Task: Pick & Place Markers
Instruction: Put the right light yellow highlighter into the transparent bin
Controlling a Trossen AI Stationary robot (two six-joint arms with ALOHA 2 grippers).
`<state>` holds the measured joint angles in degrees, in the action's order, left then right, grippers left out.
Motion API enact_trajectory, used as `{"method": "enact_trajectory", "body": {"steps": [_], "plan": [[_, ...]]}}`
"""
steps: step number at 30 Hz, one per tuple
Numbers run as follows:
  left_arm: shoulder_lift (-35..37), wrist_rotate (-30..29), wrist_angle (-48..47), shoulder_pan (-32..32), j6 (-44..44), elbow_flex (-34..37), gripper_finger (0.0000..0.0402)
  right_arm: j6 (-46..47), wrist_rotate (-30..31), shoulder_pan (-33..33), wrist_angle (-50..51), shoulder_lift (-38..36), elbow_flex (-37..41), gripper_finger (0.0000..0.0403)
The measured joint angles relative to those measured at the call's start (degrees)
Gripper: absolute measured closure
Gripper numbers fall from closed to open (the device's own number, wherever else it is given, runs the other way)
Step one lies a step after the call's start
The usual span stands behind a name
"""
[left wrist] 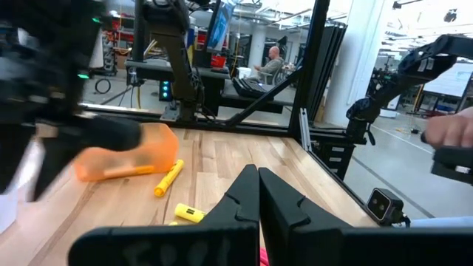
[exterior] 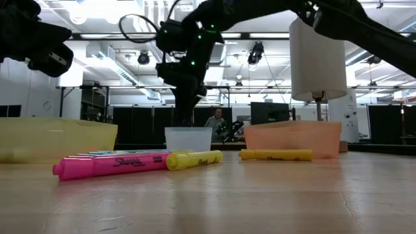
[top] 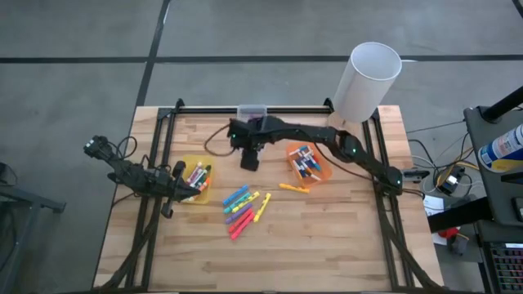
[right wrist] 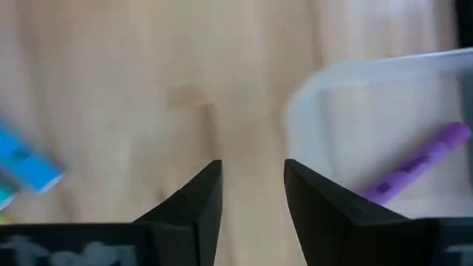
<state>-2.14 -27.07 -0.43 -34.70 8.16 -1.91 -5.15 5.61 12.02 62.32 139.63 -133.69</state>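
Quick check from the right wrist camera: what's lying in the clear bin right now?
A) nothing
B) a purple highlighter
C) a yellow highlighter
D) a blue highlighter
B: the right wrist view shows a purple highlighter lying inside the clear bin, just ahead of the open, empty right gripper.

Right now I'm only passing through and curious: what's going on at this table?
A two-armed robot is sorting markers into bins. The right tool hangs open and empty near the clear bin, which holds a purple marker. The left tool, shut, waits by the yellow bin. A cluster of loose markers lies mid-table.
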Motion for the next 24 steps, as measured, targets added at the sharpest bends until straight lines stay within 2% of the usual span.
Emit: {"method": "enact_trajectory", "body": {"steps": [12,24], "plan": [[0.01,0.02,0.00,0.00,0.01,0.00,0.0402,-7.68,0.14,-8.92,7.08,-0.80,0.00,0.0274],[0.01,0.00,0.00,0.01,0.00,0.00,0.0402,-11.50,-1.18,-16.62,8.38,-0.80,2.57,0.0273]]}}
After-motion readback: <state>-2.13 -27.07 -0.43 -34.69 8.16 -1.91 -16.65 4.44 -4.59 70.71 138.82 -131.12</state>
